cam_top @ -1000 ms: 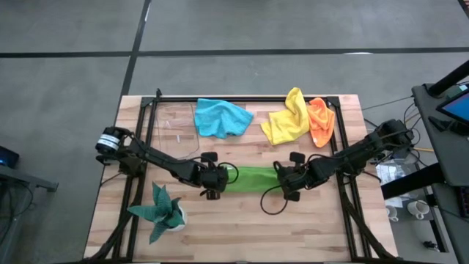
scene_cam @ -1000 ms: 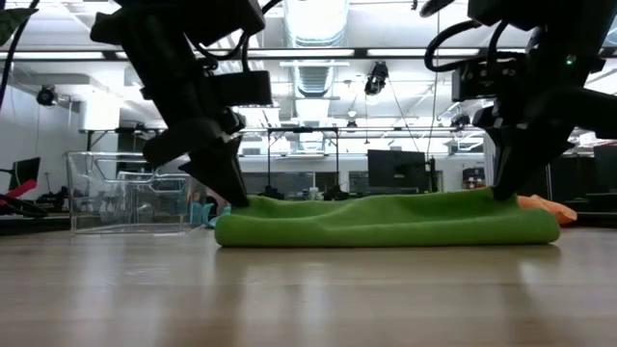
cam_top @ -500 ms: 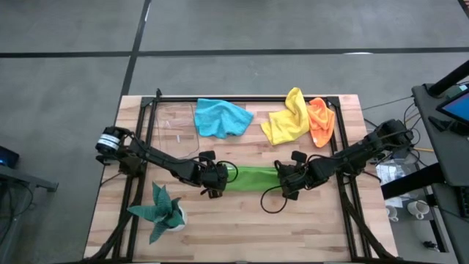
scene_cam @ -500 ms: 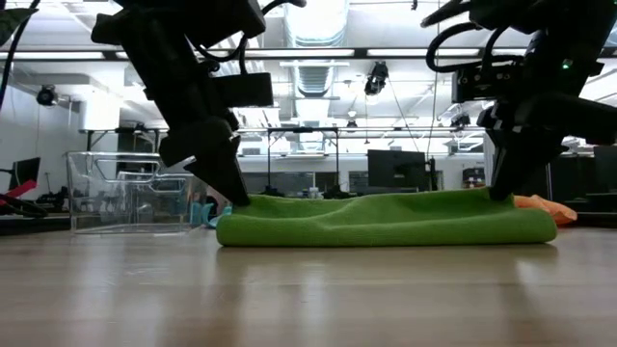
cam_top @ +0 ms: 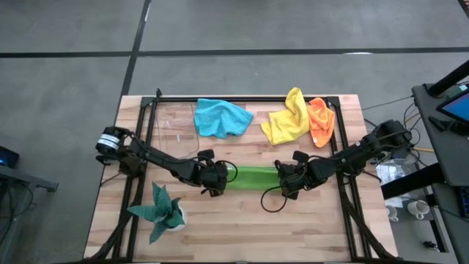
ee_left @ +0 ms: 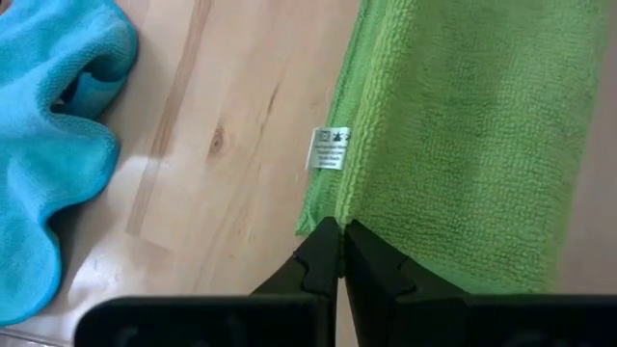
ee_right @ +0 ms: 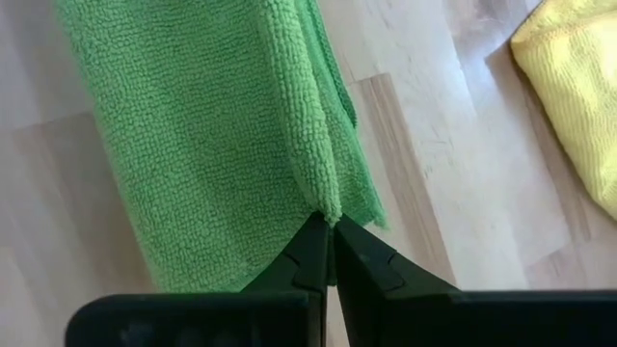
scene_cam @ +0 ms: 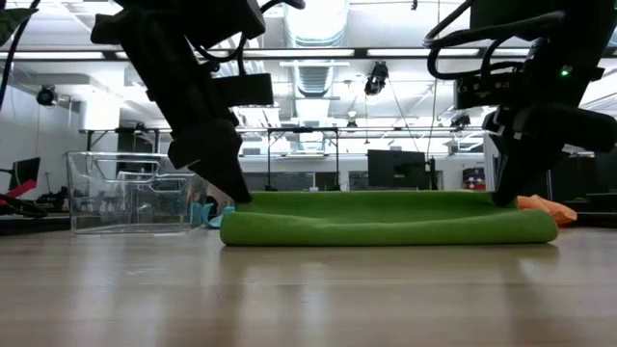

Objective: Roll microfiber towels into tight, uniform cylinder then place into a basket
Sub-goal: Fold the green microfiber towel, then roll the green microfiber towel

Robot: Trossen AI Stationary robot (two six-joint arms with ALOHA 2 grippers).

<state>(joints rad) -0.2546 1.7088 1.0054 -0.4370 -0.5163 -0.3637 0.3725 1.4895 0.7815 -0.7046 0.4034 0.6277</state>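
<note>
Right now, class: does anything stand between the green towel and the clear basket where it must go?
Nothing visible does. The green towel, pinched at its ends by the left gripper and right gripper, lies mid-table; the basket stands at the far left. Bare table lies between; the blue towel sits right of the basket, off that path.

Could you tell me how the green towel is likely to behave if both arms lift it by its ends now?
The green towel is soft cloth, so its middle would probably sag. Each pincer, left and right, pinches only an edge, so the loose folds may unroll. It looks light and unlikely to slip.
</note>
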